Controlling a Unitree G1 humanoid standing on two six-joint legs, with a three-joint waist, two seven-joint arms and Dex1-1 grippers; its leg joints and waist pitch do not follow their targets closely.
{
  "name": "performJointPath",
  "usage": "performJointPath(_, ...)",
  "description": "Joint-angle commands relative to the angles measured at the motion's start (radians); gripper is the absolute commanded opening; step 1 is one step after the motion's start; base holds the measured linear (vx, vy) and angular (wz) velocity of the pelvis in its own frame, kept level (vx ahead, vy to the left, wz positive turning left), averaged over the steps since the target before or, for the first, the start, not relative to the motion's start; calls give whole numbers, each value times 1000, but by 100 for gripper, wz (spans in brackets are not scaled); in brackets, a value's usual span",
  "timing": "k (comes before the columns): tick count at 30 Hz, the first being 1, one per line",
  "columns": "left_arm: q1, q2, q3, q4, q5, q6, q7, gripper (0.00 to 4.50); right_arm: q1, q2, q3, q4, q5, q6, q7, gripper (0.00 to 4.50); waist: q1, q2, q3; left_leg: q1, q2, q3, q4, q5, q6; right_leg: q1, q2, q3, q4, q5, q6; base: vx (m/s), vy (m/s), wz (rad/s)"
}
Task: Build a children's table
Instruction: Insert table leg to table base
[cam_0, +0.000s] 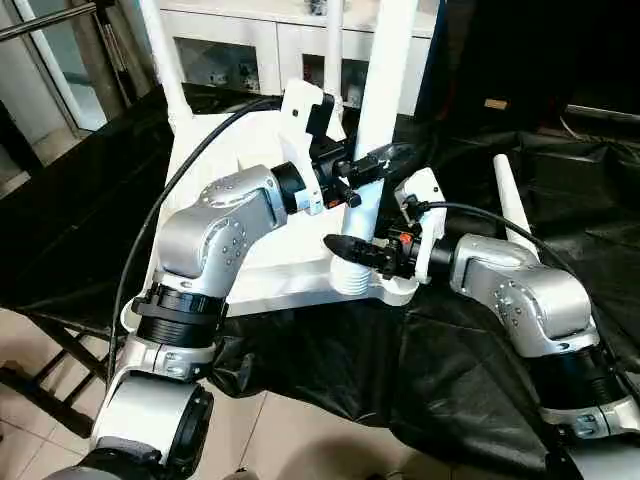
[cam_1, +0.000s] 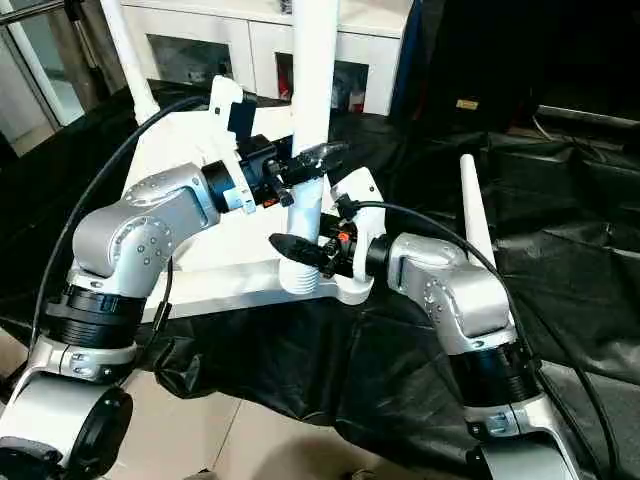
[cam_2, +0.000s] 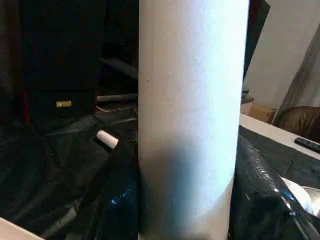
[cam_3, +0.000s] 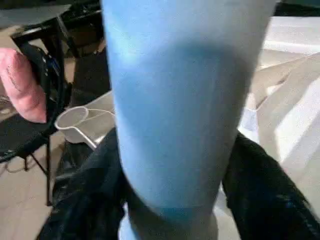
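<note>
Table parts first: from the head camera I see the tabletop (cam_0: 260, 280) lying underside up on a black sheet (cam_0: 450, 350), with one leg (cam_0: 385, 90) held upright at the near corner socket (cam_0: 352, 275), another leg (cam_0: 165, 60) upright at the far left corner, and a spare leg (cam_0: 512, 205) lying on the sheet to the right. My left gripper (cam_0: 365, 170) reaches in from the left with the forearm bent across the tabletop and its fingers clamped on the upright leg higher up; my right gripper (cam_0: 350, 250) comes in low from the right and grasps the same leg just above the socket. My worry is that the leg is not yet seated: if I push down off-axis it could jam or tilt in the socket, and the tabletop, which sits close to the sheet's near edge, could slide toward me. In the right eye view the white cabinet (cam_1: 250, 45) stands behind. In the left wrist view the leg fills the space between the black fingers (cam_2: 260, 195), which hug both sides. In the right wrist view the fingers (cam_3: 260, 190) likewise wrap the leg, an empty socket (cam_3: 72, 117) shows beyond, and a pink object (cam_3: 20, 82) is by the black chair; a slip could swing the leg that way.
</note>
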Motion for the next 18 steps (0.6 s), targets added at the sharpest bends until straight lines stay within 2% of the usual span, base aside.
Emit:
performJointPath(1, -24, 2, 6, -1, 6, -12, -7, 183, 10, 2, -30, 12, 12, 26, -20, 233, 0, -13, -82, -16, 12, 10, -62, 26, 74, 92, -43, 52, -69, -220, -119, 0, 0, 0)
performJointPath(4, -26, 2, 6, 3, 6, -15, -8, 183, 16, 4, -26, 13, 13, 35, -14, 223, 0, -13, -82, -16, 13, 9, -62, 25, 72, 93, -42, 52, -68, -216, -121, 0, 0, 0)
performJointPath(6, -28, 2, 7, 6, 6, -17, -9, 183, 19, 2, -22, 11, 12, 41, -10, 197, 1, -13, -82, -16, 12, 10, -62, 22, 69, 93, -43, 52, -69, -223, -118, 0, 0, 0)
performJointPath(10, -30, 2, 6, 11, 7, -21, -12, 183, 21, 1, -21, 9, 13, 44, -12, 193, 0, -13, -82, -17, 11, 10, -62, 19, 66, 93, -43, 51, -70, -229, -114, 0, 0, 0)
performJointPath(11, -31, 3, 6, 13, 8, -23, -12, 183, 21, 3, -24, 8, 20, 51, -10, 226, 0, -12, -82, -17, 11, 10, -63, 19, 66, 94, -43, 51, -70, -230, -113, 0, 0, 0)
performJointPath(13, -32, 2, 7, 16, 9, -24, -13, 183, 23, 8, -32, 3, 36, 69, -9, 260, 0, -12, -82, -16, 12, 9, -62, 19, 68, 93, -43, 52, -71, -226, -114, 0, 0, 0)
performJointPath(18, -31, 1, 6, 13, 10, -25, -14, 183, 20, 7, -24, 9, 10, 59, -30, 273, 0, -12, -82, -16, 12, 10, -63, 16, 63, 93, -43, 51, -71, -227, -116, 0, 0, 0)
